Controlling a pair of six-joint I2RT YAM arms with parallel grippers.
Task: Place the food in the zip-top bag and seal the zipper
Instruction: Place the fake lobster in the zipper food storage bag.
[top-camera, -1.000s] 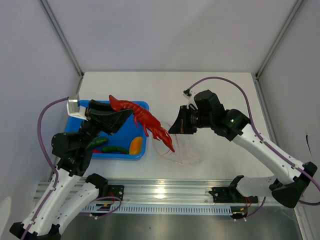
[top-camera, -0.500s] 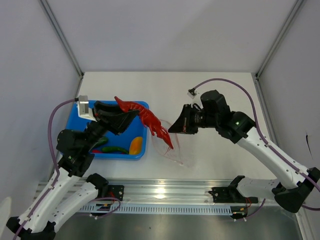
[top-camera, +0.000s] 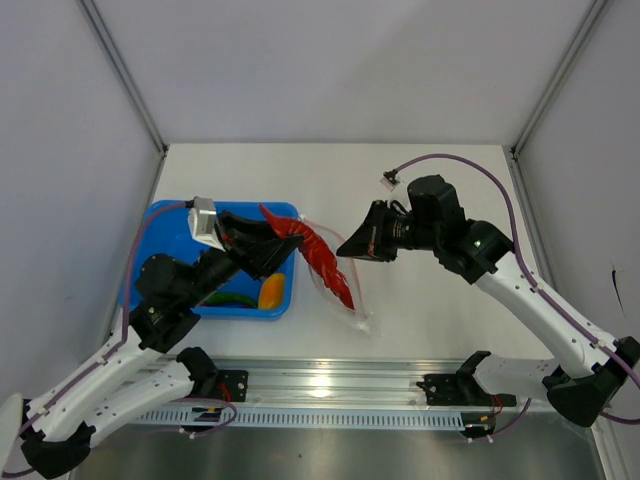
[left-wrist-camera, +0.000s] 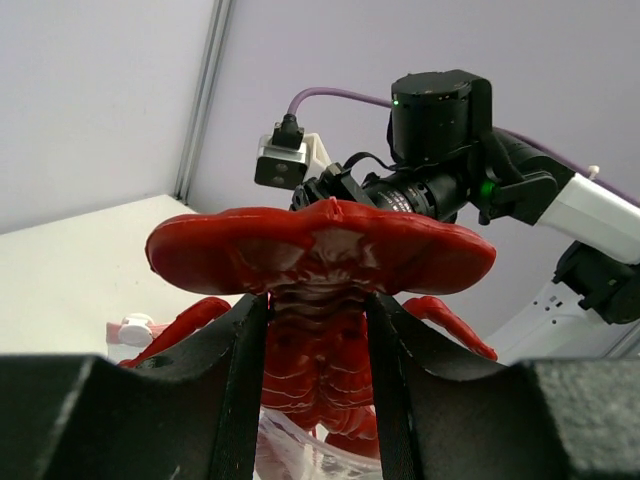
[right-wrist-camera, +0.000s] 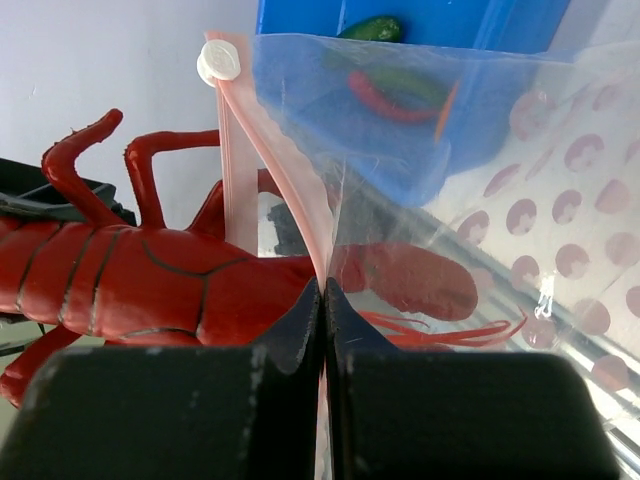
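My left gripper (top-camera: 272, 245) (left-wrist-camera: 318, 300) is shut on the tail of a red toy lobster (top-camera: 320, 256) (left-wrist-camera: 320, 245), held above the table and pointing down to the right. The lobster's claws (right-wrist-camera: 415, 280) show through the clear zip-top bag (top-camera: 347, 303) (right-wrist-camera: 500, 180), inside its mouth. My right gripper (top-camera: 352, 247) (right-wrist-camera: 324, 285) is shut on the pale pink zipper (right-wrist-camera: 275, 165), holding that edge up. A white slider (right-wrist-camera: 216, 62) sits at the strip's end. A green pepper (top-camera: 232, 299) and a yellow-orange fruit (top-camera: 270, 291) lie in the tray.
The blue tray (top-camera: 163, 222) sits at the left of the table, partly under my left arm. Through the bag, the right wrist view shows a red chili (right-wrist-camera: 385, 100) and a green pepper (right-wrist-camera: 375, 27) in the tray. Frame posts stand at both back corners.
My left arm has swung right and carried the lobster from over the tray into the bag's mouth. The right gripper has risen slightly, still gripping the zipper edge.
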